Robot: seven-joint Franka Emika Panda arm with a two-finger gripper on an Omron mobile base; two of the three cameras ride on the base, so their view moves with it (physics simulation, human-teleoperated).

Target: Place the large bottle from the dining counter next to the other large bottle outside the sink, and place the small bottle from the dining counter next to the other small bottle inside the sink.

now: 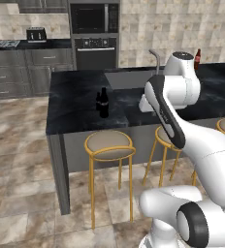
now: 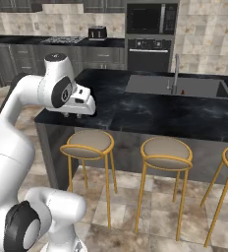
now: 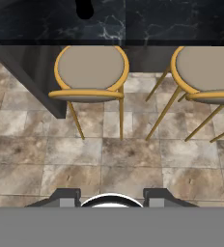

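Dining counter point(image 1: 75, 104): black marbled top, gold-legged stools point(image 1: 109, 145) along it, over a beige stone-tile floor point(image 1: 22, 160). Large bottle point(image 1: 104, 102), white band label unreadable, stands near the counter's front edge, small bottle point(image 1: 98, 101) touching its left side. Gripper point(image 2: 72, 115) above the counter; open and empty.

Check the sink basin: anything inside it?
In the right base view the sink holds a small red-tipped item by the tap; too small to identify. My own hand covers part of the floor.
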